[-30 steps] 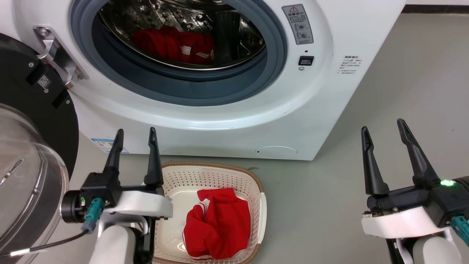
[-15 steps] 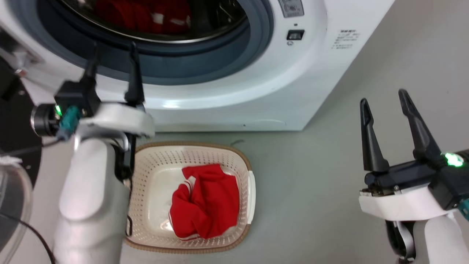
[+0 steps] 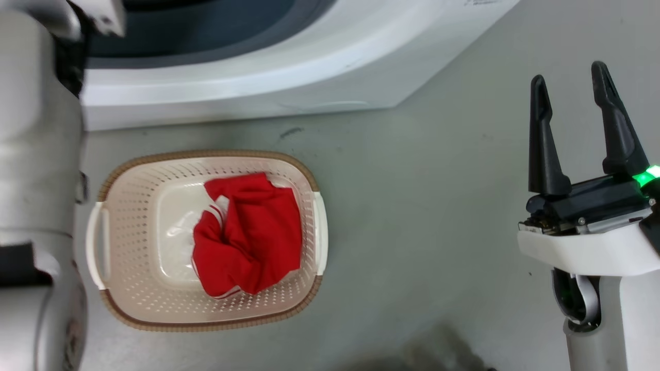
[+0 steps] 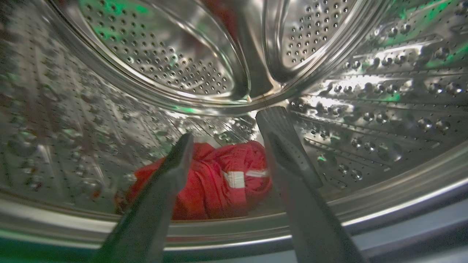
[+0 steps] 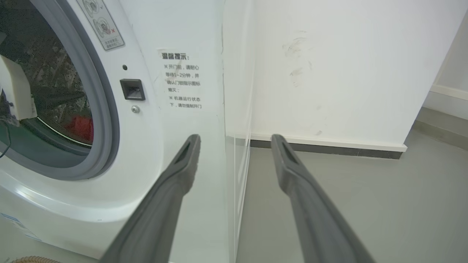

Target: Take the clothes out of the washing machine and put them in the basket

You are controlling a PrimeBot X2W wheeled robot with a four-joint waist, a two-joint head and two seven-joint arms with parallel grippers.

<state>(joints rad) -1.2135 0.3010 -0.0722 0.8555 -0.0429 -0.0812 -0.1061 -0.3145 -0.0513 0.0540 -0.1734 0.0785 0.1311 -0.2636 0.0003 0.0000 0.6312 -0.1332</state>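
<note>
Since the earlier head frames, the left gripper [image 4: 230,126] has moved from beside the basket [image 3: 124,232] and entered the washing machine [image 3: 258,77]. The head camera has also tipped downward (the basket's apparent shift is camera motion, not its own).

Materials. The drum [image 4: 164,54] is polished steel, perforated in regular rows, with a smooth raised rib at the back. The basket is cream perforated plastic, a rounded rectangle with a brown woven-look rim and side handles. The floor [image 3: 423,216] is matt grey, with scuff marks near the machine. Both grippers carry long, dark, tapered fingers.

Position relative to jaws. The left jaws stand apart and hold nothing. The drum garment [image 4: 219,182], crumpled red soft fabric with a white patch and stripe, lies on the drum floor, low and beyond the fingertips, framed between the two fingers. The pale left forearm [image 3: 36,154] runs up the head view's left edge. The right gripper [image 3: 567,74] also has its jaws apart and empty; it hangs over bare floor well to the right of the basket, fingers aimed at the machine's front corner.

Containers. The basket stands on the floor just before the machine. It holds the basket garment [image 3: 252,237], bunched red fabric with white stripes, lying towards the right half.
</note>
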